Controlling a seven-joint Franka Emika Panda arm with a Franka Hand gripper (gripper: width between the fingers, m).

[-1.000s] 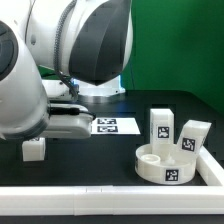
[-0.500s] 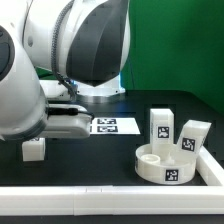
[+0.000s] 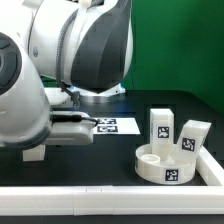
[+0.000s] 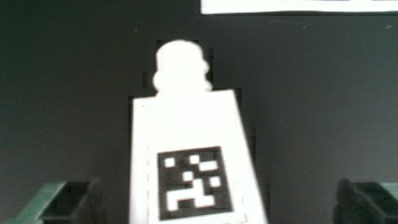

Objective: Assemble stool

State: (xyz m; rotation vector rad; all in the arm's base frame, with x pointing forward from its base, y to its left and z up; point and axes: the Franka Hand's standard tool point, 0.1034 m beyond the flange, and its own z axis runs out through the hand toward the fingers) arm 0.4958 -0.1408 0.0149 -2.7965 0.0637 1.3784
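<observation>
In the wrist view a white stool leg (image 4: 189,140) lies on the black table, with a black-and-white tag on its face and a rounded peg at its far end. My gripper (image 4: 217,205) is open, one dark finger (image 4: 61,204) on each side of the leg, apart from it. In the exterior view this leg (image 3: 35,154) shows only partly under the arm, on the exterior view's left. The round white seat (image 3: 166,164) sits on the exterior view's right, with two more tagged legs (image 3: 161,124) (image 3: 193,135) standing in it.
The marker board (image 3: 116,126) lies at the table's middle and shows at the edge of the wrist view (image 4: 294,5). A long white border rail (image 3: 110,200) runs along the front. The arm's bulky body fills the exterior view's left.
The arm has barely moved over the left leg, which still shows only partly beneath it. The seat and the other two legs have not moved.
</observation>
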